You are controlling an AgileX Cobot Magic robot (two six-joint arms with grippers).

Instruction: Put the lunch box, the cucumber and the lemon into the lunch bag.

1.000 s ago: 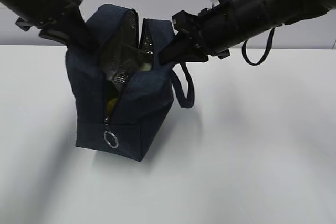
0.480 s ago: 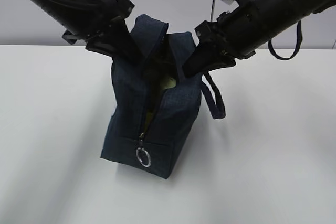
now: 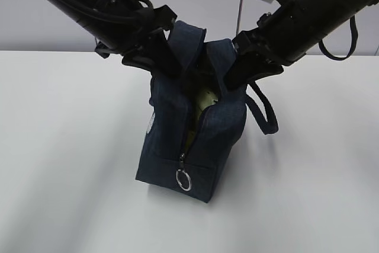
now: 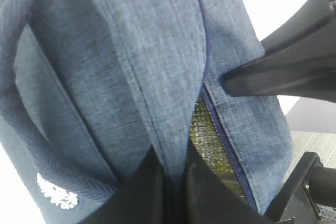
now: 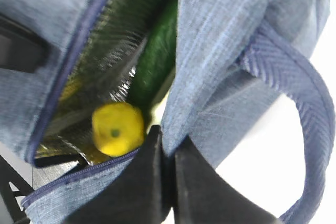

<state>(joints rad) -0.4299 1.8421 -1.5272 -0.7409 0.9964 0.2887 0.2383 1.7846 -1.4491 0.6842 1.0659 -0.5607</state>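
— Can you read any writing on the lunch bag (image 3: 195, 140)?
— No; you'll find only a small white logo (image 4: 56, 196) on its side; an ornamental mark, no legible letters or numbers.

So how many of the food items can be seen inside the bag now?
2. The lemon lies low in the bag opening; the cucumber runs up behind it along the foil lining. The lunch box may be hidden underneath.
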